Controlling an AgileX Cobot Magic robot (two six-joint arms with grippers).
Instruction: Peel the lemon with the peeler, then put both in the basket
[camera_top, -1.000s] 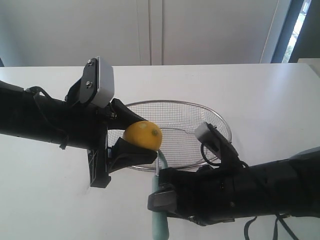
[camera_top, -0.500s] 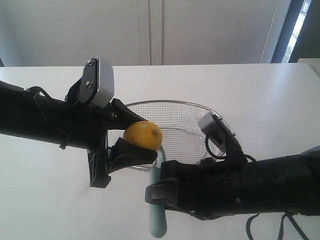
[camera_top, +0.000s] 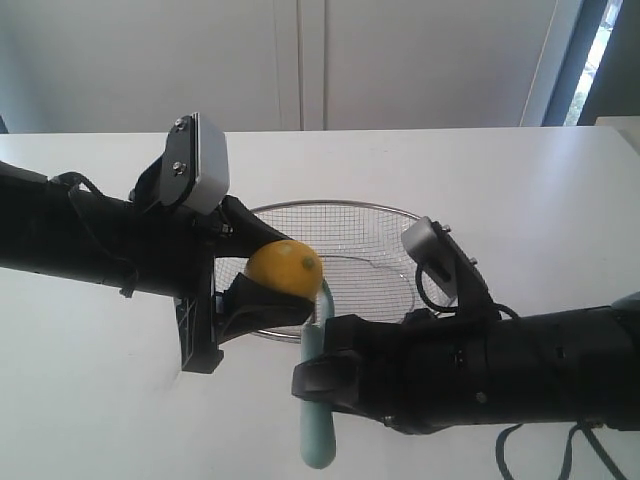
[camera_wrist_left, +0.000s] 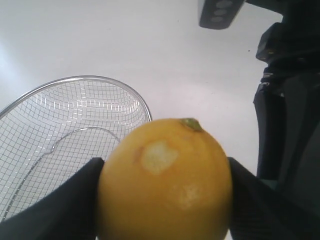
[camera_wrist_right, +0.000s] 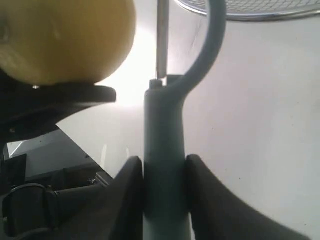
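Note:
The yellow lemon (camera_top: 290, 265) is held above the table, with my left gripper (camera_top: 278, 280) shut on it. In the left wrist view the lemon (camera_wrist_left: 165, 185) fills the space between the black fingers (camera_wrist_left: 70, 207) and has a small pale scraped patch on its skin. My right gripper (camera_top: 318, 378) is shut on the teal peeler (camera_top: 318, 435), which stands upright. Its hooked head sits just beside the lemon's right side. In the right wrist view the peeler (camera_wrist_right: 165, 130) is clamped between my right gripper's (camera_wrist_right: 165, 172) fingers, and its narrow blade (camera_wrist_right: 161, 40) runs close to the lemon (camera_wrist_right: 65, 40).
The silver wire-mesh basket (camera_top: 400, 215) sits on the white table (camera_top: 520, 190) just behind both grippers, and its rim shows in the left wrist view (camera_wrist_left: 100, 80). Both black arms crowd the front half of the table. A white wall stands behind.
My right arm has lifted the peeler, so more of its handle's lower end shows, and the head has come up beside the lemon. The left arm and lemon have stayed still.

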